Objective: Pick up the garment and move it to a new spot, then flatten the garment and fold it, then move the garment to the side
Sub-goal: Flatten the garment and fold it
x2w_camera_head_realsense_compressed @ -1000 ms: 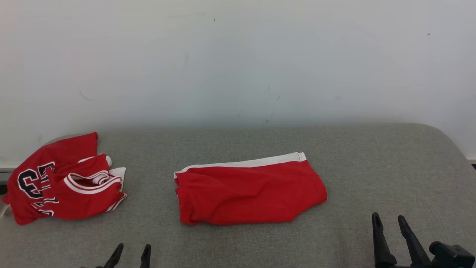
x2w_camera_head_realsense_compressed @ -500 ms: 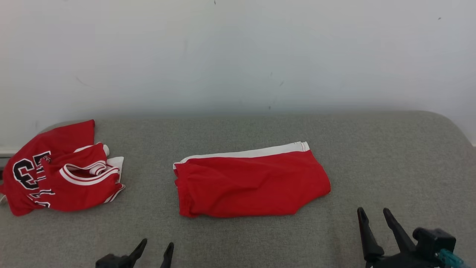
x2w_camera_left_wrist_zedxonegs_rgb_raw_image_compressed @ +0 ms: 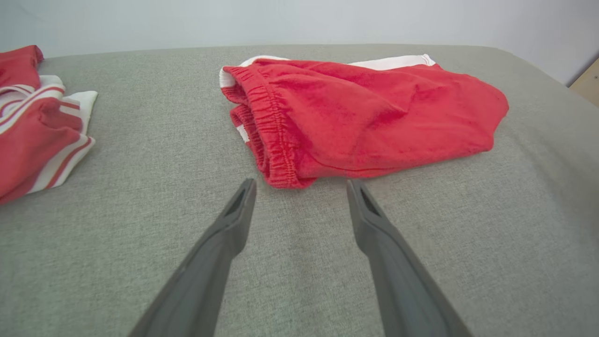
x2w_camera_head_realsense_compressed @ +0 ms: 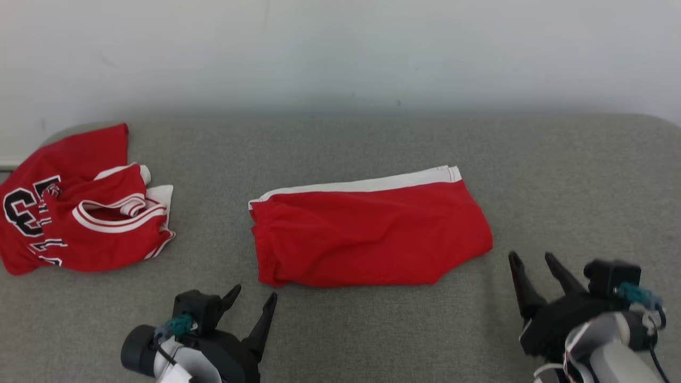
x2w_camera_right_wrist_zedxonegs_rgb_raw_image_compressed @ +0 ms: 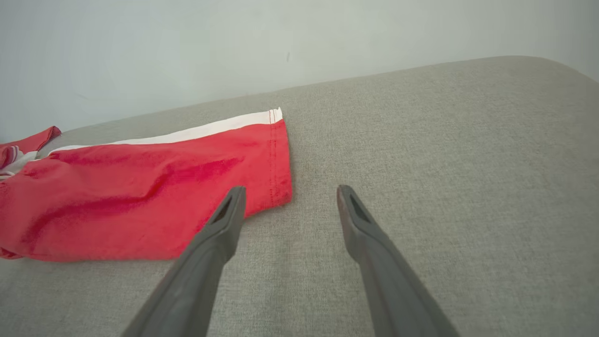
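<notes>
The garment (x2w_camera_head_realsense_compressed: 367, 234) is a pair of red shorts with a white side stripe, lying folded in the middle of the grey padded surface (x2w_camera_head_realsense_compressed: 340, 138). Its elastic waistband end (x2w_camera_left_wrist_zedxonegs_rgb_raw_image_compressed: 269, 131) faces left, its hem end (x2w_camera_right_wrist_zedxonegs_rgb_raw_image_compressed: 276, 159) faces right. My left gripper (x2w_camera_head_realsense_compressed: 252, 298) stands open just in front of the waistband corner, a short gap away, with nothing between its fingers. Open too, my right gripper (x2w_camera_head_realsense_compressed: 532, 259) hovers just off the hem corner, apart from the cloth. Both show again in their wrist views: left gripper (x2w_camera_left_wrist_zedxonegs_rgb_raw_image_compressed: 302, 185), right gripper (x2w_camera_right_wrist_zedxonegs_rgb_raw_image_compressed: 290, 191).
A crumpled red jersey (x2w_camera_head_realsense_compressed: 74, 207) with white trim and black numbers lies at the far left of the surface; its edge (x2w_camera_left_wrist_zedxonegs_rgb_raw_image_compressed: 42, 126) is near my left arm. A pale wall (x2w_camera_head_realsense_compressed: 340, 48) rises behind. Bare grey padding (x2w_camera_head_realsense_compressed: 585, 175) stretches to the right.
The camera has tilted down, so the whole scene sits higher. Both arms have come forward toward the shorts, the left near the waistband corner, the right near the hem. The shorts have not moved.
</notes>
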Tool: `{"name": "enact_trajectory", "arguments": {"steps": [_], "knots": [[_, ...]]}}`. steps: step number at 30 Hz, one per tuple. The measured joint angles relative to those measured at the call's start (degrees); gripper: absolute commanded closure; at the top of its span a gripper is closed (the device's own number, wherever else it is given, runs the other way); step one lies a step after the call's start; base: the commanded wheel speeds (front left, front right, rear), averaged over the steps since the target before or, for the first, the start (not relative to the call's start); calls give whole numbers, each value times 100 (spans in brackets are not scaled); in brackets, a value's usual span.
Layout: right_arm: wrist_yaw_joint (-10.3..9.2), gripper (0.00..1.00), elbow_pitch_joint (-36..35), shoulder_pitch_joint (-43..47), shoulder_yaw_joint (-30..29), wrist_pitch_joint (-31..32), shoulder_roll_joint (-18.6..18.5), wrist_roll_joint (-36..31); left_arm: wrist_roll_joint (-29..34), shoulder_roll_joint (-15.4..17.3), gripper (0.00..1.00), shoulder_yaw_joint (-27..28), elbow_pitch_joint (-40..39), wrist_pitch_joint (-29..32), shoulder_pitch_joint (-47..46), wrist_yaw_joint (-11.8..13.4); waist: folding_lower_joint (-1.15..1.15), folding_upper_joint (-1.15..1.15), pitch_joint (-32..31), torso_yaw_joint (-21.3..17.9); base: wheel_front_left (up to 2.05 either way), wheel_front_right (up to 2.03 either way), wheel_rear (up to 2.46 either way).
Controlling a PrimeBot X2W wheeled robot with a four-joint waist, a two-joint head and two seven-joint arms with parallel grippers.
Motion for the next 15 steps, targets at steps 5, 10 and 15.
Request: {"name": "enact_trajectory", "arguments": {"steps": [5, 10, 15], "knots": [[42, 0, 188, -648, 56, 222, -30, -5, 0, -119, 0, 33, 288, 101, -432, -92, 0, 0, 350, 52, 0, 0, 0], [74, 0, 606, -1227, 44, 431, -76, -12, -2, -322, 0, 38, 675, 115, -823, -198, 0, 0, 739, 103, 0, 0, 0], [142, 0, 929, -1433, 109, 619, -98, -11, -2, -465, 0, 8, 911, 135, -993, -246, 1, 0, 967, 174, 0, 0, 0]]}}
